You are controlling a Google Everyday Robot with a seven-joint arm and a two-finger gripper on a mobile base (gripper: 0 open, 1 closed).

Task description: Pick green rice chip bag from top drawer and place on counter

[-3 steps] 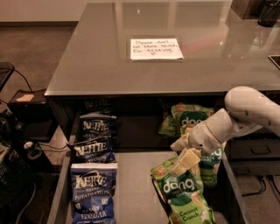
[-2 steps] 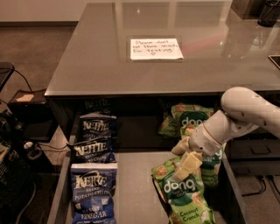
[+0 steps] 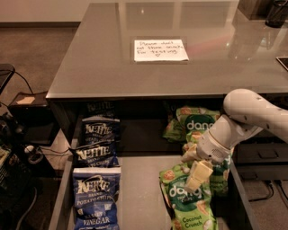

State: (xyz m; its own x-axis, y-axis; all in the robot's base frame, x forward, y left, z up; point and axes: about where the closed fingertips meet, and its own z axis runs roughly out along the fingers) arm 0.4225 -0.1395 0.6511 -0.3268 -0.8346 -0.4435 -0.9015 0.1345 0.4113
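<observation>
Nearest the camera, the top drawer [image 3: 139, 193] stands pulled out, its pale grey floor bare down the middle. On the left of that floor a dark blue Kettle bag [image 3: 96, 197] lies flat, label up, at the front of a row. On the right lies the green rice chip bag [image 3: 192, 207], face up and slightly tilted, showing its white "dang" logo and the words "Coconut Crunch".

The tool [image 3: 194, 174] hangs just over the upper end of this bag, its cream-coloured tip pointing down and to the left onto the bag's top edge. It looks to be touching the bag. The tool is apart, not clamped on the bag. The white arm [image 3: 252, 112] reaches it from the right, bending down over the drawer's right wall.

Farther in, three more Kettle bags [image 3: 95, 155] overlap one behind the other on the left. On the right, other green bags [image 3: 198, 123] are piled at the back of the drawer, partly in the shadow under the desk's front edge.

Beyond, the desk [image 3: 103, 67] spreads wide and glossy grey. A white paper note [image 3: 160, 50] with handwriting lies flat near its middle. A dark object [image 3: 276, 13] stands at the far right corner.
</observation>
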